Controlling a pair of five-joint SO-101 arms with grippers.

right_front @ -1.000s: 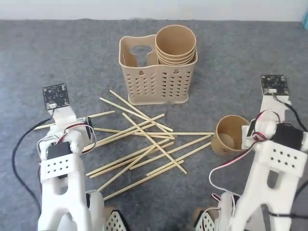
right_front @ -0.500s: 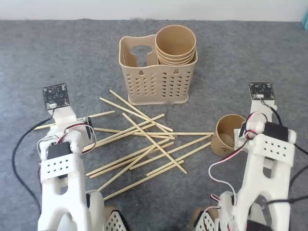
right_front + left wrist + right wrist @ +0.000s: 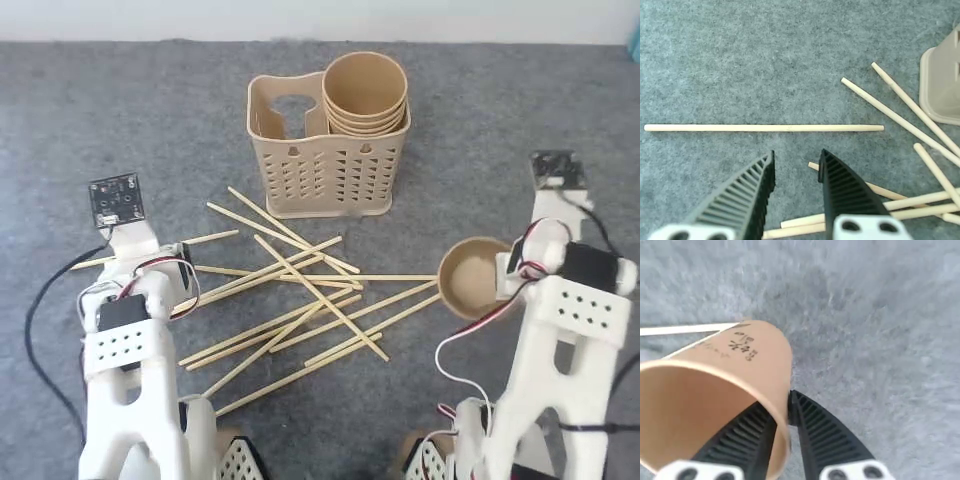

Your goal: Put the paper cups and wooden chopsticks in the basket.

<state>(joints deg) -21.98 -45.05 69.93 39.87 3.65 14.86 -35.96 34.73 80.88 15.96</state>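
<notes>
Brown paper cup (image 3: 747, 352), partly cut off, pinched by right pincer (image 3: 789, 399).

Dark print on outer wall of paper cup (image 3: 752, 357), near right of scene; characters not legible.

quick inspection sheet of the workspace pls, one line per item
surface: grey carpet, covering the table.
job's things: basket upright, stacked paper cups in one compartment; loose paper cup tilted, outside the basket; wooden chopsticks scattered on the carpet in a crossed pile, none in the basket.
clutter: nothing seen.
grippers: left tool open and empty, just above the carpet near a single chopstick; right tool shut on the loose paper cup's wall, one finger inside, one outside.
cables: black cable looping beside the left arm; wires hanging at the right arm.
surroundings: pale wall along the far edge.
</notes>
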